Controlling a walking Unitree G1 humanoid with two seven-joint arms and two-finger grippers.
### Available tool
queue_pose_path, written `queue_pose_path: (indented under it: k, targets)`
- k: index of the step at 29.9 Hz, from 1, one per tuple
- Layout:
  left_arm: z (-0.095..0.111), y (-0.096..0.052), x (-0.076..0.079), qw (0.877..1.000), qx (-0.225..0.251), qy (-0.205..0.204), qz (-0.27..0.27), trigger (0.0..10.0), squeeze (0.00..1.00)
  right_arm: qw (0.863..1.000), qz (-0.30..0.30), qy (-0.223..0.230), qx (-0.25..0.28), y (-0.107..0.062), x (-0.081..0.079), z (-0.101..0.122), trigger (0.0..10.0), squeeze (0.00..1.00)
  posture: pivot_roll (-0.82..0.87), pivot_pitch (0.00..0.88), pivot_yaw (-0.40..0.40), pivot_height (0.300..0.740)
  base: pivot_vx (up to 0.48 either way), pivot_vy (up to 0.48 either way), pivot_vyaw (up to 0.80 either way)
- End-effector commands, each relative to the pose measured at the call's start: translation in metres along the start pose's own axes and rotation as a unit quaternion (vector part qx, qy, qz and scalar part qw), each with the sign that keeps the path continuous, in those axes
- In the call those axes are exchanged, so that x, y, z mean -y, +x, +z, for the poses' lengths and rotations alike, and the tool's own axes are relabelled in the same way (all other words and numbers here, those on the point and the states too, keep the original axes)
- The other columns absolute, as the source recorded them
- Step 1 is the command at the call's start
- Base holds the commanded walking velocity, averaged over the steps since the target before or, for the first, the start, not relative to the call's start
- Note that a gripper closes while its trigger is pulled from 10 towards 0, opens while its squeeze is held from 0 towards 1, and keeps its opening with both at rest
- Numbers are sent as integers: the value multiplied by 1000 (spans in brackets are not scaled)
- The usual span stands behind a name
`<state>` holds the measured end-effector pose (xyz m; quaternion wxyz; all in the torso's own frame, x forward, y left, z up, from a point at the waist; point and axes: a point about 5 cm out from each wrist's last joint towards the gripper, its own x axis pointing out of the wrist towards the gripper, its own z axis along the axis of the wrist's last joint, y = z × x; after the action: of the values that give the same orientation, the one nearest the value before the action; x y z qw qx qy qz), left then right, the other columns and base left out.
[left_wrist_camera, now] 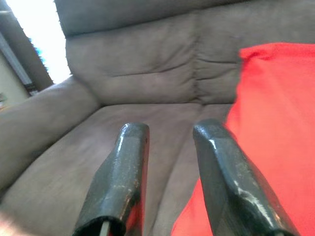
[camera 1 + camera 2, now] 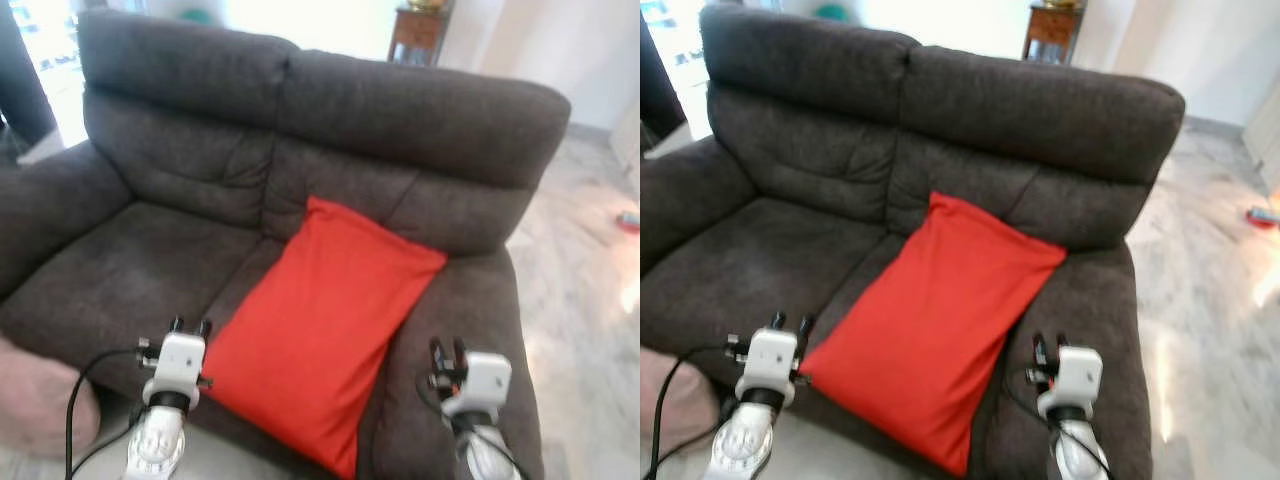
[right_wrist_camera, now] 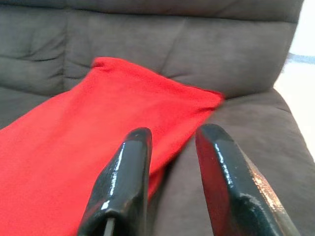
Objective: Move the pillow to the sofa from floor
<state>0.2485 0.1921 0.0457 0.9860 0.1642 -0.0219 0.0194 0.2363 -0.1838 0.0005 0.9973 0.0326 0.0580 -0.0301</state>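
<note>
Red pillow (image 2: 325, 325): lying flat and slanted on the right-hand seat of the dark grey two-seat sofa (image 2: 190, 170), upper corner touching the backrest, lower corner hanging just over the front edge of the seat

Left gripper (image 2: 190, 327): hovering near the seat's front edge, just beside the pillow's left edge; fingers (image 1: 123, 172) standing parted, gripping nothing, the seat fabric showing in the gap

Right gripper (image 2: 447, 352): hovering over the right armrest (image 2: 480, 300), just beside the pillow's right edge; fingers (image 3: 125, 177) parted likewise, nothing between them

Black cable (image 2: 85, 385): looping from the left wrist down past the sofa front

Pale pinkish soft object (image 2: 40, 400): lying low at the sofa's left front corner, too blurred to identify

Wooden side table (image 2: 418, 32): standing behind the backrest

Marble floor (image 2: 580, 260): stretching along the sofa's right
</note>
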Motion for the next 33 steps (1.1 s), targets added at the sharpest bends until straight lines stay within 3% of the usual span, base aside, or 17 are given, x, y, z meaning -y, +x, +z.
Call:
queue_pose_path:
  k: [1,22,27,33]
  targets:
    - [-3,-3,4,1000,-8,4,-11,10000,0,1000,-1,1,-1,-2,0,-2,10000,0,93,1,-67,740,-244,0,0]
    - [-7,-6,5,1000,-18,3,-13,10000,0,1000,2,-2,-1,-2,-1,-1,10000,0,96,15,-73,740,-210,0,0]
    - [-20,-8,7,998,-58,-5,-15,10000,0,1000,0,-2,-12,0,0,-3,10000,0,95,12,-75,740,0,0,0]
    - [-49,-13,-2,989,-144,-23,9,10000,0,995,-6,-9,-101,3,16,-22,10000,0,93,9,-75,740,0,0,0]
